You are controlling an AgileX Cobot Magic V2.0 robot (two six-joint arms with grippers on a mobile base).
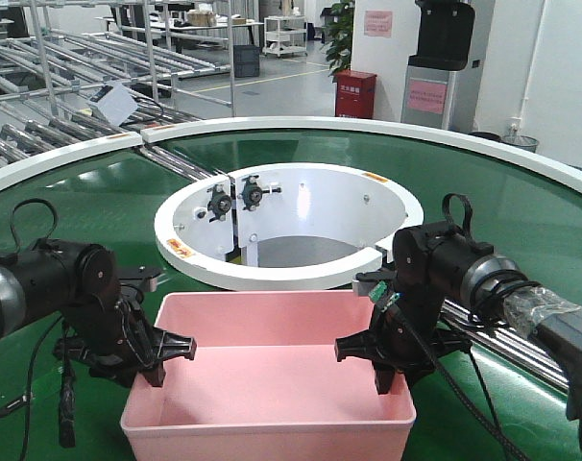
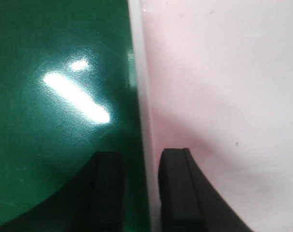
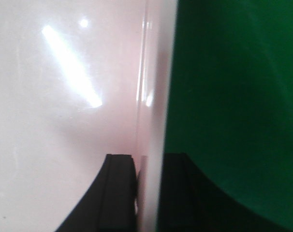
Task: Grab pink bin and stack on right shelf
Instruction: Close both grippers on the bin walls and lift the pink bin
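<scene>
The pink bin [image 1: 267, 370] sits at 6 o'clock in the front view, flat on the green curved belt [image 1: 89, 206]. Inside it, only the inner finger of each gripper shows above its bare floor.

The left gripper [image 1: 157, 360] points down at the bin's 9 o'clock wall with its arm bent in from the side. It has one finger inside and one outside. In the wrist view a sliver of gap shows on both sides of the wall, so the left gripper [image 2: 141, 193] is released.

The right gripper [image 1: 382, 360] mirrors this at the 3 o'clock wall. In its wrist view the fingers of the right gripper [image 3: 149, 193] press against the wall, clenched on it.

At 12 o'clock from the bin stands a white ring [image 1: 190, 240]. Silver roller racks [image 1: 60, 58] lie at 10 o'clock.
</scene>
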